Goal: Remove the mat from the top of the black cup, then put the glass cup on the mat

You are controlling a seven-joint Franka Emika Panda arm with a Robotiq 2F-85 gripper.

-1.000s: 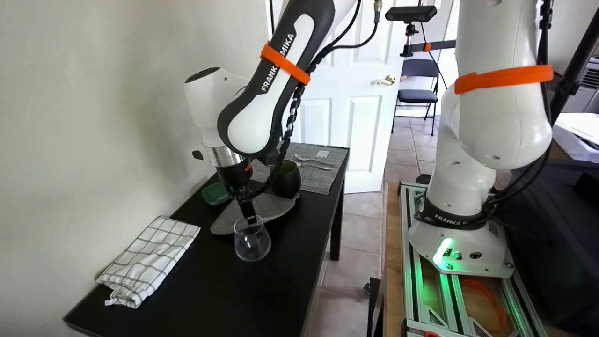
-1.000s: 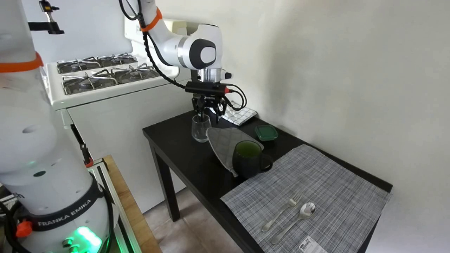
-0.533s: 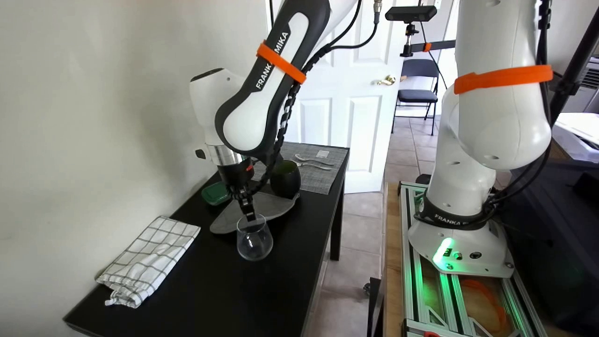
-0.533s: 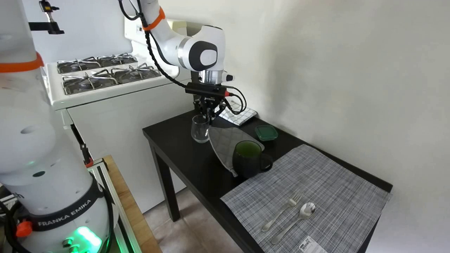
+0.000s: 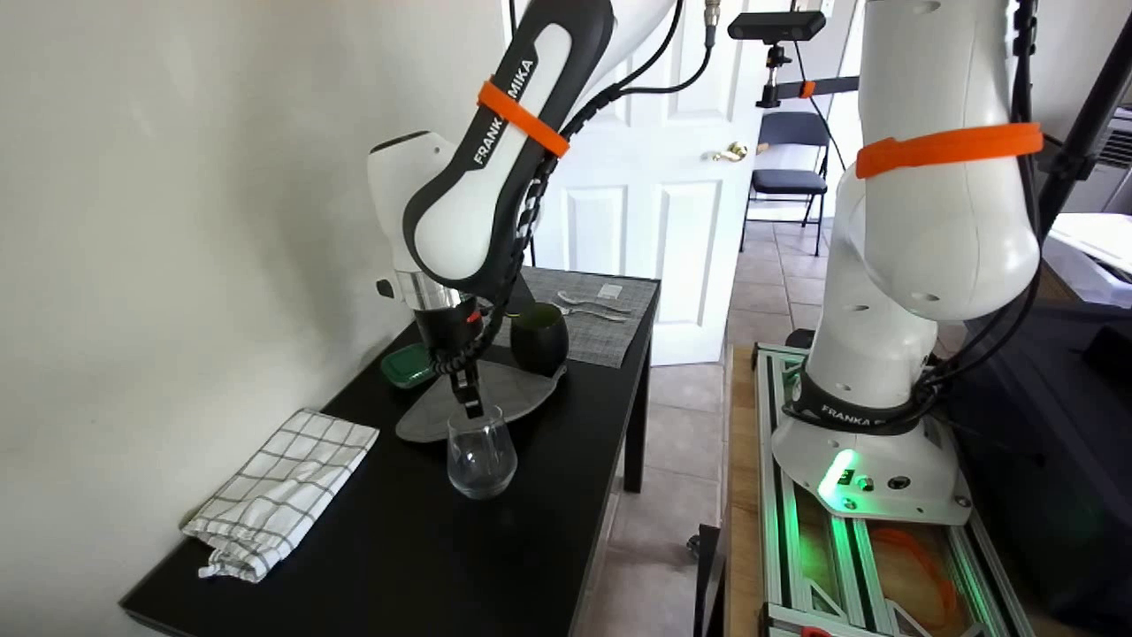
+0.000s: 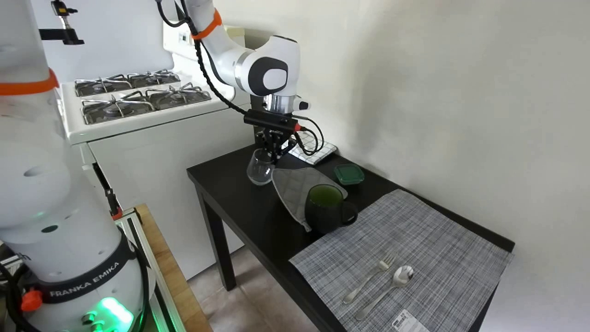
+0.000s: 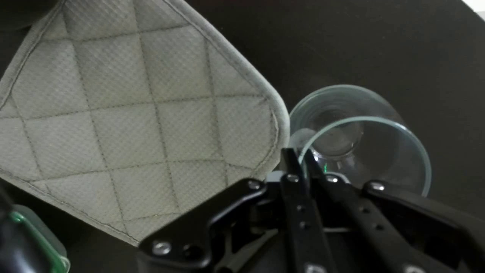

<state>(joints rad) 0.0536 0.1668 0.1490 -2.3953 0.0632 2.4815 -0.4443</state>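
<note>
The clear glass cup (image 5: 482,464) stands at the mat's edge and, in an exterior view, leans a little, its base swung away from the mat. My gripper (image 7: 301,153) is shut on the rim of that glass cup (image 7: 401,159), one finger inside and one outside. The grey quilted mat (image 7: 121,106) lies on the table beside it, with one edge curling up. At the mat's far corner sits the black cup (image 6: 320,214), upright, its green inside uncovered; I cannot tell whether it touches the mat. Whether the glass base rests on the table is unclear.
A green-lidded box (image 6: 349,174) lies beside the mat near the wall. The checkered cloth (image 5: 283,491) is farther along the wall side. A grey placemat (image 6: 415,258) carries a fork (image 6: 368,279) and a spoon (image 6: 387,290). The black table (image 5: 416,548) ends at an open front edge.
The fingers have come together on the glass rim. The gripper turned slightly, and the glass has gone from upright to a slight tilt. Mat and black cup look unmoved.
</note>
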